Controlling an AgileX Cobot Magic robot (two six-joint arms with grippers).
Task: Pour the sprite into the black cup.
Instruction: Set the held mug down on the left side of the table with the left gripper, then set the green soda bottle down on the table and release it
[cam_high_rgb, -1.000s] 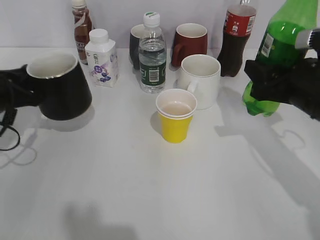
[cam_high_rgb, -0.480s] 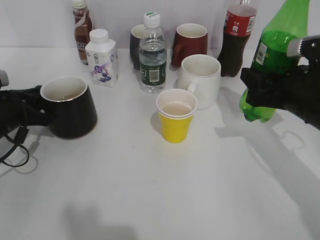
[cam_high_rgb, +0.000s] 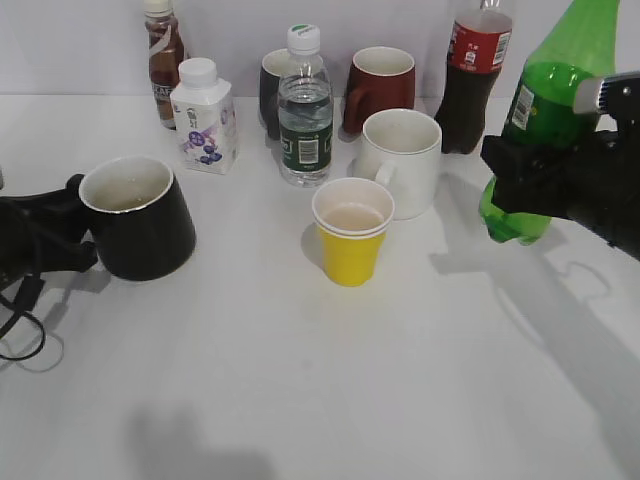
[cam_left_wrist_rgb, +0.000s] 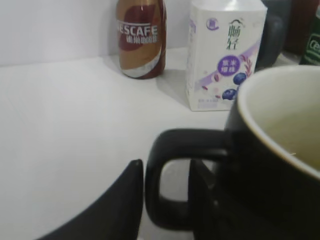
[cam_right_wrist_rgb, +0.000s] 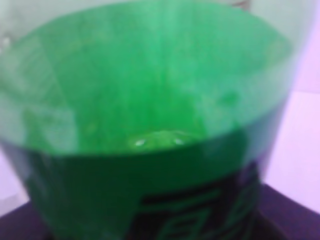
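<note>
Gripping: black cup (cam_high_rgb: 137, 217) is let go by left hand (cam_high_rgb: 62, 232), upright on bench (cam_high_rgb: 300, 380) | sprite bottle (cam_high_rgb: 548, 120) is held tilted, lifted, in right hand (cam_high_rgb: 530, 180) | apart

my exterior view looks down at a slant across the table (cam_high_rgb: 300, 400) toward the back wall. my left wrist view sits low and close behind the black cup (cam_left_wrist_rgb: 270, 165), facing the carton (cam_left_wrist_rgb: 222, 55), which both share. my right wrist view presses against the sprite (cam_right_wrist_rgb: 150, 125).
</note>
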